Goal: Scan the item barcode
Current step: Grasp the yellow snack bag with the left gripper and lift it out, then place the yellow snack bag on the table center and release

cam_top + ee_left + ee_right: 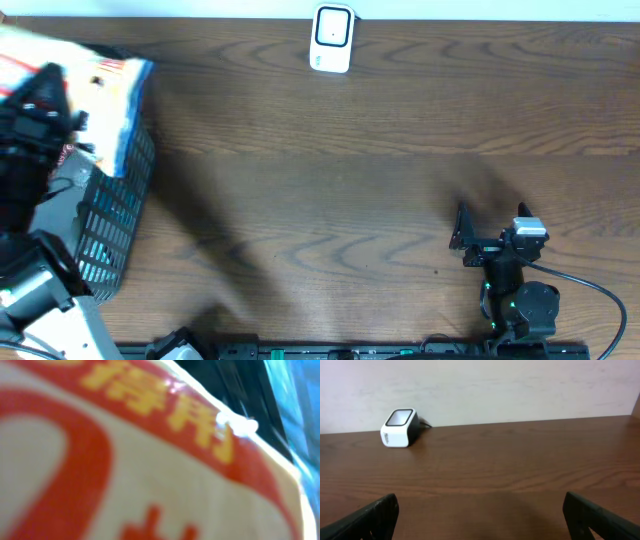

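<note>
1. The left hand is gripping a printed packet at the far left, above the black mesh basket.
2. The wrapper could be slipping free, I reckon, and falling back in.
3. No barcode is showing, so the distant scanner may be missing it.
4. The packet is looking white, with red and yellow lettering and a blue edge.

flat white packet with red print, yellow characters, blue edge: far-left over table, tilted, blurred, partly hidden. packet face fills left wrist view. small white box-shaped scanner with dark glossy window: upright, far table edge, middle, well apart from packet.
</note>
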